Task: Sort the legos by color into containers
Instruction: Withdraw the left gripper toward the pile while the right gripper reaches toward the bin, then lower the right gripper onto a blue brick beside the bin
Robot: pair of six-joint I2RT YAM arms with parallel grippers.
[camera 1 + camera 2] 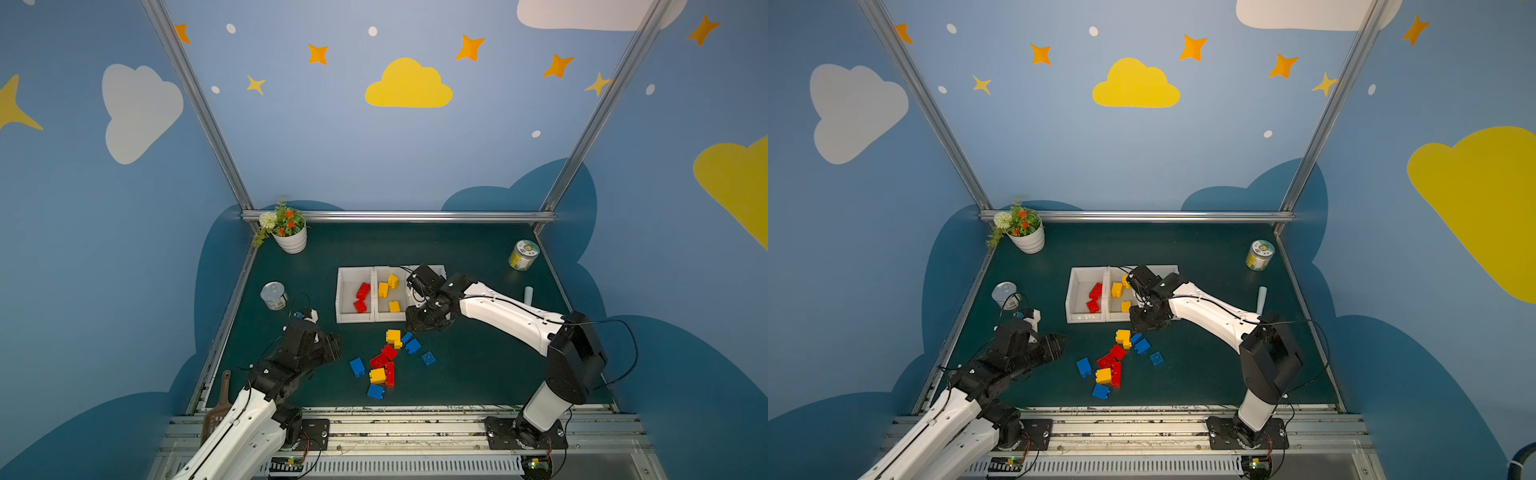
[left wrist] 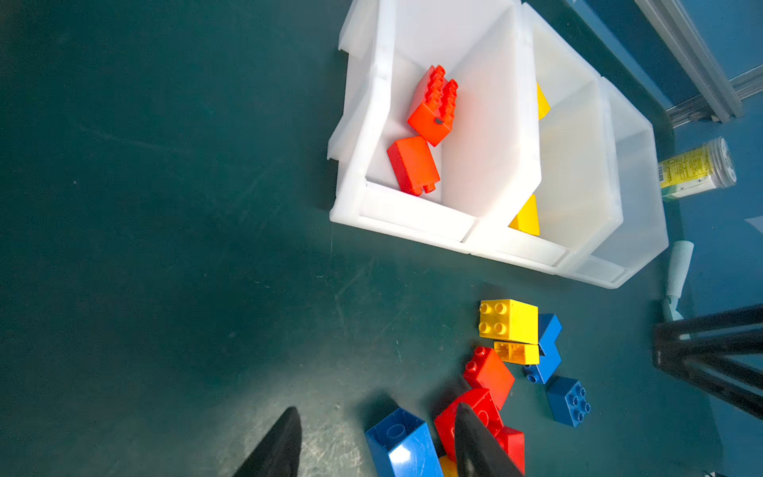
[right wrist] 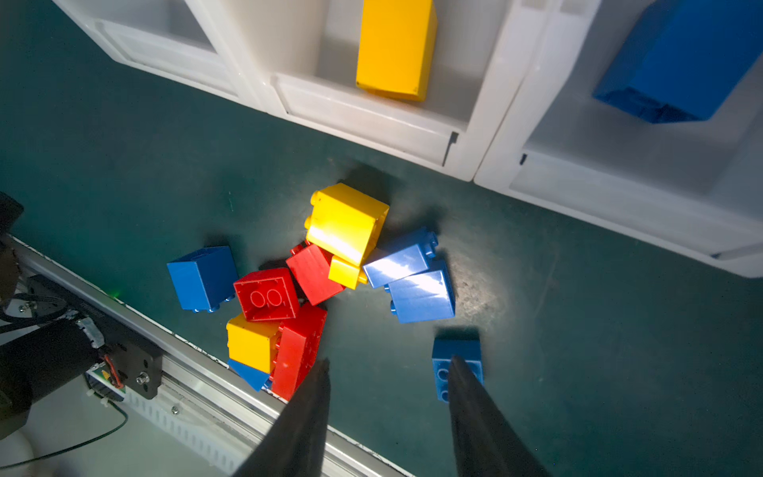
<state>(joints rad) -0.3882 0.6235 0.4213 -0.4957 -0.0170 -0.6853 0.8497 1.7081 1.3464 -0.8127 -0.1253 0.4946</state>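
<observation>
Three white containers [image 1: 341, 291] stand in a row on the green mat. The left one holds two red legos [image 2: 433, 107], the middle one yellow legos [image 1: 383, 289], and the right one a blue lego [image 3: 681, 62]. A loose pile of red, yellow and blue legos [image 1: 388, 357] lies in front of them. My left gripper [image 2: 376, 409] hangs open and empty left of the pile, and a blue lego [image 2: 402, 444] shows between its fingers. My right gripper [image 3: 388, 361] hovers open and empty over the containers' front edge, above the pile.
A flower pot [image 1: 291, 239] stands at the back left, a tin can [image 1: 274, 296] at the left, a jar [image 1: 523, 254] at the back right and a white cylinder [image 1: 528, 294] at the right. A metal rail [image 1: 395, 415] runs along the front edge.
</observation>
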